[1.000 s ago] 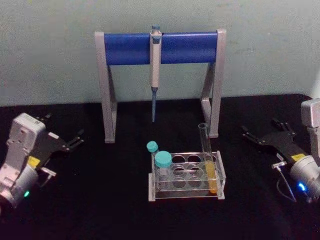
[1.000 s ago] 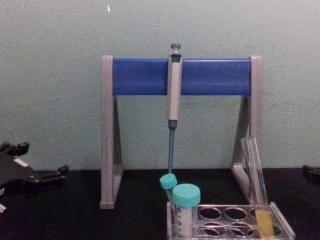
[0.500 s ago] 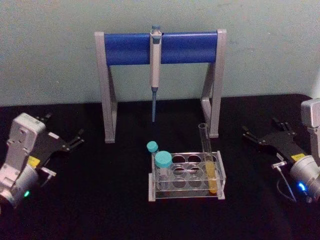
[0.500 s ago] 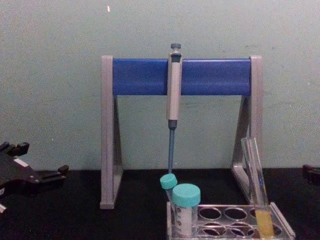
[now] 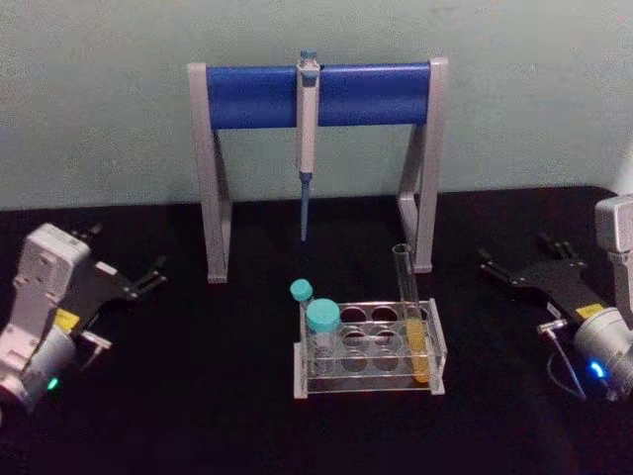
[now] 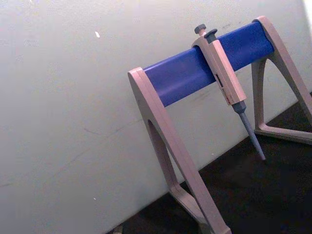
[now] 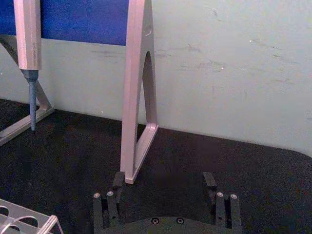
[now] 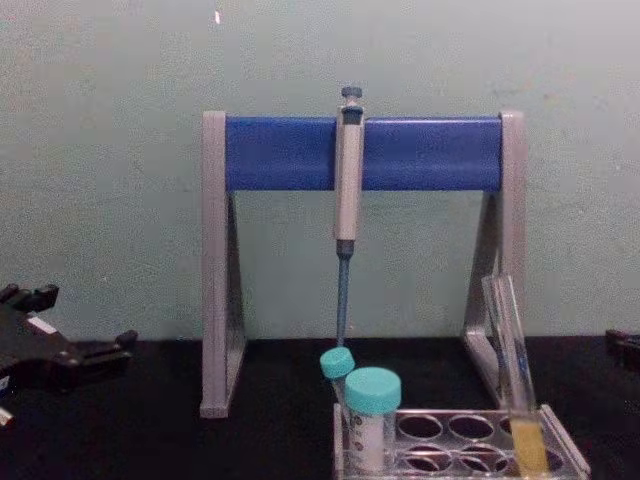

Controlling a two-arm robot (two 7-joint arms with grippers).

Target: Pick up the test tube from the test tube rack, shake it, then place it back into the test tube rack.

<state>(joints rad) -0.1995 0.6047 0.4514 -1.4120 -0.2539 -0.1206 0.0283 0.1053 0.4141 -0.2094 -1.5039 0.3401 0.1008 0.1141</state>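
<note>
Slim glass test tube (image 5: pixel 407 297) — clear plastic test tube rack (image 5: pixel 368 387)

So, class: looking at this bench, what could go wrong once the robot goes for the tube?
1. The test tube has no cap; shaking could spill its yellow liquid.
2. It leans in the test tube rack; a grasp may tip the rack.
3. The right end effector could clip the pipette stand.

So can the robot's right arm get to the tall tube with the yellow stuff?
Probably yes. The right gripper is open, and only bare table lies between it and the test tube at the rack's right end.
</note>
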